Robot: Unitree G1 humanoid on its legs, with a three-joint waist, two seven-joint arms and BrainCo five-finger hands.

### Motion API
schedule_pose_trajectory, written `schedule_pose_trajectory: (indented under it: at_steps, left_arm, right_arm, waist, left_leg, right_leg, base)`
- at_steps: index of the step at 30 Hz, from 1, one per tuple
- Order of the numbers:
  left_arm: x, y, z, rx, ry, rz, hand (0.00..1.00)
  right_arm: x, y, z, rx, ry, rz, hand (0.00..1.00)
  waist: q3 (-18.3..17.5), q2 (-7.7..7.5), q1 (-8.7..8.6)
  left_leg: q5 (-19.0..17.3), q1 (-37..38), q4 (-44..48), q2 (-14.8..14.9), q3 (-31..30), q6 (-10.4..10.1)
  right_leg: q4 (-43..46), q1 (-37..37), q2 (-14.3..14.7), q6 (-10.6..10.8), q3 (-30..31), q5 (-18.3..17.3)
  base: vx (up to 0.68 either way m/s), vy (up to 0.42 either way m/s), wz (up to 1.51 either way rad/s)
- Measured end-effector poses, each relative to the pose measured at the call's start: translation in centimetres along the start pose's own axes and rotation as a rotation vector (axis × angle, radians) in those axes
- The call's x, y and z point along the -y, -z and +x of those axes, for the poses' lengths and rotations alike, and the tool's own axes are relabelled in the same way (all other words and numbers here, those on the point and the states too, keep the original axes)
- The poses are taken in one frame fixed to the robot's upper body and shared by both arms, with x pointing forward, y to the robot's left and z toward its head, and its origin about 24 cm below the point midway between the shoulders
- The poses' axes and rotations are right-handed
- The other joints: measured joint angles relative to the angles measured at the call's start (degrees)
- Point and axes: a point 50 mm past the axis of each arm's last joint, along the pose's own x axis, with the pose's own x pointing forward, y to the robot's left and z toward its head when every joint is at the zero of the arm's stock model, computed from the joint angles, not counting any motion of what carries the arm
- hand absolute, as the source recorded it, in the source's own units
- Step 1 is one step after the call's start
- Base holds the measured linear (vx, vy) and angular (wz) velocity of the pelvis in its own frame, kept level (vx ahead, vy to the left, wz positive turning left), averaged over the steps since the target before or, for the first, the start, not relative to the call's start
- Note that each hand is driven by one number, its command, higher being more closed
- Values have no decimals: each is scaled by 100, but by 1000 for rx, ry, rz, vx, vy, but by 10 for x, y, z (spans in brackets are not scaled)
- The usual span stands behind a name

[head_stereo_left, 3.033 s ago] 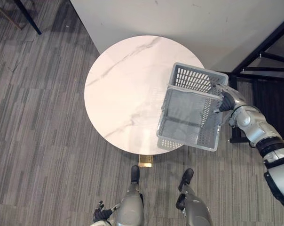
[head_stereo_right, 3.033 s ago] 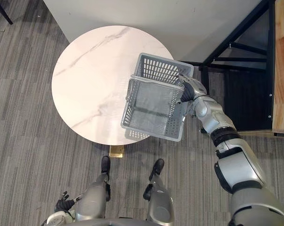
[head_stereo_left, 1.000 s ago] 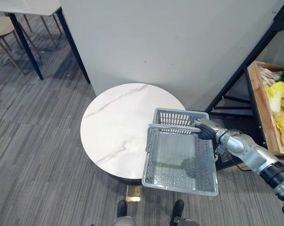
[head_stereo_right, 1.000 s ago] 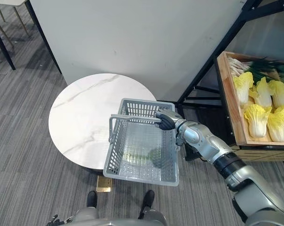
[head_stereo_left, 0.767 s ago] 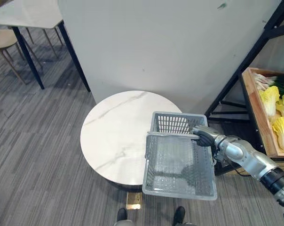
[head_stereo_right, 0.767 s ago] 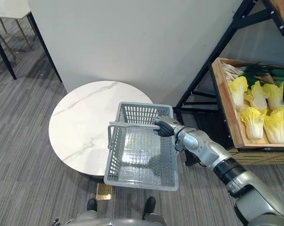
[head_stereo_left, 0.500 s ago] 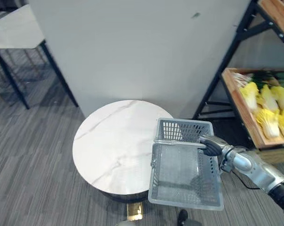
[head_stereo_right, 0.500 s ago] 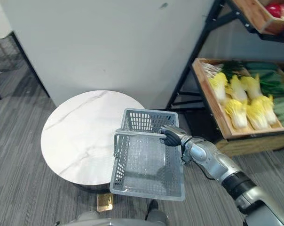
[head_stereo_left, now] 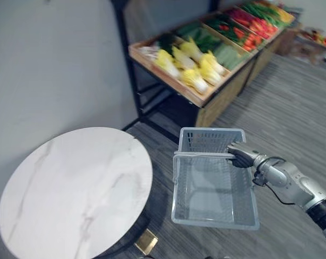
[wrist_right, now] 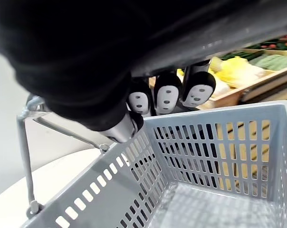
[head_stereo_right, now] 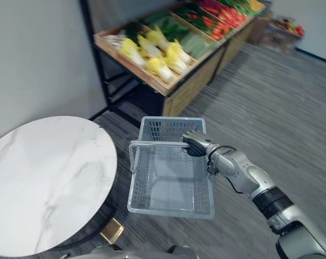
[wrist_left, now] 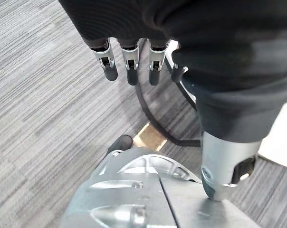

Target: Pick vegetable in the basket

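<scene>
My R hand (head_stereo_right: 196, 143) is curled round the handle (head_stereo_right: 157, 144) of the empty basket (head_stereo_left: 209, 142), L hand (wrist_left: 132, 66) hangs loose w/ nothing, and the veg (head_stereo_left: 198, 73) beyond the basket isn't picked yet.

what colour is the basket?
Light grey basket, slotted walls; the right eye view shows it best.

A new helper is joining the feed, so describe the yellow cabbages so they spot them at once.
Beyond the grey basket stands a long wooden shelf of produce. The cabbages lie at its end by the black post. They are the only pale yellow heads; their neighbours are dark green leaves, with red vegetables farther along.
</scene>
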Motion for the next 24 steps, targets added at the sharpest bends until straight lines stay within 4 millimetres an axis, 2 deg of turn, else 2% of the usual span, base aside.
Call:
schedule_pose_trajectory:
  at_steps: [1, 3, 5, 6, 7, 8, 9, 10, 12, 13, 14, 15, 16, 17, 18, 19, 20, 24]
  left_arm:
    - [1, -2, 0, 7, 4, -1, 0]
    - [0, -6, 1, 18, -2, -3, 0]
    - [1, -7, 1, 32, 1, -7, 0]
    - [4, -6, 1, 33, 6, -11, 0]
    - [5, -2, -1, 23, 6, -25, 0]
    - [14, 5, -3, 6, 22, -57, 0]
    - [19, 7, -4, 2, 32, -68, 0]
    - [23, 11, -6, -3, 38, -88, 0]
    - [23, 19, -8, -18, 35, -98, 0]
    - [25, 21, -9, -24, 40, -101, 0]
    - [27, 24, -10, -33, 45, -114, 0]
    - [27, 24, -10, -33, 47, -115, 0]
    - [30, 24, -11, -31, 54, -119, 0]
    - [31, 23, -10, -27, 55, -120, 0]
    - [26, 21, -10, -16, 45, -114, 0]
    - [24, 19, -9, -11, 42, -111, 0]
    - [23, 17, -9, -2, 40, -107, 0]
    - [27, 9, -8, 35, 60, -86, 0]
  right_arm:
    - [-6, 4, -2, -22, -13, 13, 100]
    - [-17, 6, -8, -45, -27, 40, 100]
    - [-24, 8, -12, -58, -44, 51, 100]
    - [-25, 8, -11, -59, -44, 53, 100]
    - [-25, 8, -10, -58, -42, 58, 100]
    - [-24, 6, -8, -51, -31, 61, 100]
    - [-23, 6, -6, -49, -25, 62, 100]
    - [-25, 6, -4, -51, -21, 73, 100]
    - [-28, 9, -5, -68, -25, 82, 100]
    - [-27, 10, -5, -70, -22, 84, 100]
    - [-28, 11, -5, -75, -24, 87, 100]
    - [-28, 12, -5, -81, -27, 87, 100]
    - [-30, 16, -7, -99, -35, 88, 100]
    - [-33, 17, -7, -110, -39, 100, 100]
    - [-40, 14, -7, -107, -52, 122, 100]
    - [-41, 14, -8, -110, -55, 124, 100]
    - [-41, 15, -8, -114, -53, 125, 100]
    - [-44, 19, -13, -141, -37, 157, 100]
  waist:
    - [-27, 60, -106]
    - [-25, 85, -137]
    - [-5, 129, -119]
    - [8, 151, -106]
    - [15, 151, -56]
    - [51, 114, 42]
    - [56, 124, 53]
    - [53, 154, 87]
    - [74, 233, 81]
    - [82, 267, 77]
    - [85, 314, 62]
    - [94, 329, 78]
    - [100, 447, 99]
    - [154, 414, 117]
    - [185, 278, 38]
    - [184, 256, 20]
    - [181, 255, 25]
    - [179, 320, 32]
  left_leg:
    - [41, -28, 128, 123, 61, -15]
    - [52, -91, 750, 533, 30, -8]
    - [151, -201, 1981, 1161, -159, 19]
    - [365, -279, 2447, 1369, -491, 69]
    - [757, -507, 2958, 1478, -1236, 112]
    - [520, -864, 3267, 1291, -2270, -50]
    - [334, -979, 3301, 1093, -2775, -122]
    - [51, -1081, 3074, 689, -3595, -246]
    - [-145, -934, 2016, 176, -4418, -375]
    - [-167, -917, 1650, 32, -4623, -410]
    - [-167, -898, 823, -284, -5128, -415]
    - [-154, -890, 527, -386, -5330, -428]
    - [4, -852, -1, -506, -5683, -483]
    - [156, -803, -42, -569, -5618, -413]
    - [200, -843, -91, -746, -5472, -418]
    - [194, -884, -46, -798, -5414, -411]
    - [123, -921, 49, -905, -5313, -319]
    - [27, -897, 101, -1121, -5199, -203]
  right_leg:
    - [-330, 72, 200, -49, 51, 154]
    - [-622, 212, 413, -117, 116, 229]
    - [-661, 301, 550, -175, 387, 201]
    - [-682, 340, 589, -222, 580, 203]
    - [-729, 384, 613, -275, 911, 239]
    - [-723, 322, 594, -310, 1326, 285]
    - [-730, 284, 584, -307, 1508, 288]
    - [-745, 222, 603, -315, 1841, 328]
    - [-824, 175, 714, -294, 2352, 409]
    - [-809, 126, 749, -275, 2488, 423]
    - [-779, -2, 804, -218, 2799, 468]
    - [-737, -70, 819, -191, 2936, 486]
    - [-700, -178, 863, -142, 3170, 513]
    - [-708, -197, 837, -93, 3298, 540]
    - [-837, -257, 657, 90, 3387, 661]
    - [-935, -251, 592, 162, 3402, 712]
    - [-1059, -239, 497, 267, 3484, 787]
    - [-1153, -222, 314, 396, 3580, 914]
  base:
    - [-40, -153, -35]
    - [-49, -146, -33]
    - [-78, -125, -60]
    - [-74, -130, -102]
    - [-44, -86, -144]
    - [-23, -54, -150]
    - [17, 28, -169]
    - [28, 38, -148]
    - [34, 69, -141]
    - [40, 167, -124]
    - [29, 174, -100]
    - [35, 236, -120]
    - [27, 183, -90]
    - [67, 270, -80]
    - [62, 230, -37]
    - [66, 225, -26]
    - [46, 179, -14]
    - [45, 169, -13]
